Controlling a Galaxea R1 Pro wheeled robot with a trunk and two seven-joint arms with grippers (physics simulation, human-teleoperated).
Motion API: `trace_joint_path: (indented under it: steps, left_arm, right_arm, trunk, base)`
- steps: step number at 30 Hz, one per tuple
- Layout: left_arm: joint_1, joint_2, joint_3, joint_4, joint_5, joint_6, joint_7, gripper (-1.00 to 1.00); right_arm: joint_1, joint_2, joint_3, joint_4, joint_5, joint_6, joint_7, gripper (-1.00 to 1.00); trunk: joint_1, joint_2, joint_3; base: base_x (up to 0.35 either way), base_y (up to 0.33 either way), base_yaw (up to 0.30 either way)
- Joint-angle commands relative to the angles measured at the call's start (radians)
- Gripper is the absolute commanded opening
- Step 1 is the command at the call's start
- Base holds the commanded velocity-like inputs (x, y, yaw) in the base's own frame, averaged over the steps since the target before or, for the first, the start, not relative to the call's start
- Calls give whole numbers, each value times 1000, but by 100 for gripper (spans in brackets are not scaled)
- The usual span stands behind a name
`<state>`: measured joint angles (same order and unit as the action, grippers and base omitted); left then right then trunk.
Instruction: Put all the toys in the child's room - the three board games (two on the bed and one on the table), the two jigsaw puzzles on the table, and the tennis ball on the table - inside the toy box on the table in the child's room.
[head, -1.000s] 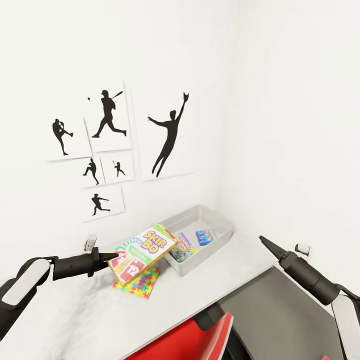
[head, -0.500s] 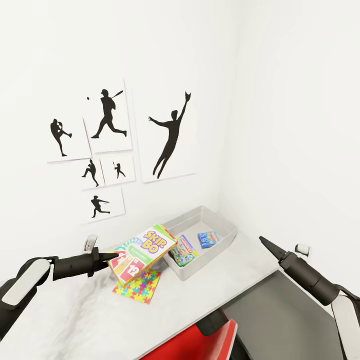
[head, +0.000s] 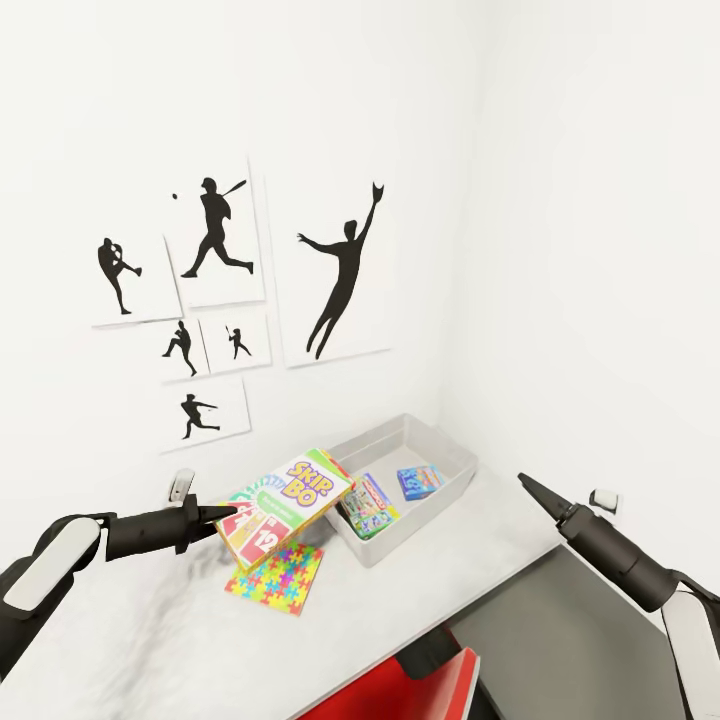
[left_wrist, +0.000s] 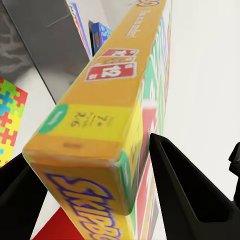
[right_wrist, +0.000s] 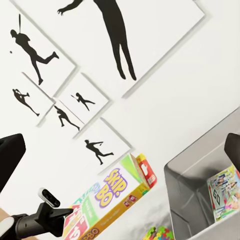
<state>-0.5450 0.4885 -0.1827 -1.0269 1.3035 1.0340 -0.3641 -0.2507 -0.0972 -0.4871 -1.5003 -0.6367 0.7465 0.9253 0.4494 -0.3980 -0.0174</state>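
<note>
Two printed boxes already inside grey plastic toy box (head: 440, 448); left gripper (head: 222, 516) grasping white-green-yellow board game (head: 287, 495); neon jigsaw puzzle (head: 276, 577) left on table (head: 150, 640); right gripper (head: 528, 484) state unclear.

Matte black forearms, white upper-arm shells (glossy); left hand (head: 222, 517), right hand (head: 524, 481) taper to black points.

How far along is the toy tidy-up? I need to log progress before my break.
Partly done. Two colourful boxes already lie inside the grey toy box. In hand: the left hand grips the Skip-Bo game, held above the table beside the toy box. Left: that game must go in, then the jigsaw puzzle lying on the table below it. The right hand is empty. No tennis ball can be seen.
</note>
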Motion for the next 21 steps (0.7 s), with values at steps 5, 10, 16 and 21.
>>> trace_joint_path:
  steps: [5,10,16,21]
  left_arm:
    - [-1,0,-1,1,-7,0,-8,-100]
    - [-1,0,-1,1,-7,0,-7,-100]
    - [-1,-6,-4,-3,-6,2,-10,-100]
    - [-43,-62,-9,-35,-7,5,-4,-100]
  right_arm:
    - [-1,0,-1,0,-3,0,2,100]
    - [0,-2,-2,0,-4,0,3,100]
    - [-1,-4,-1,0,-5,0,3,100]
    - [-1,-10,-4,1,-7,2,9,100]
  trunk:
    - [1,-2,-2]
    - [1,-2,-2]
    - [1,-2,-2]
    - [1,-2,-2]
  base:
    - [4,1,0]
    - [0,0,0]
    - [0,0,0]
    - [0,0,0]
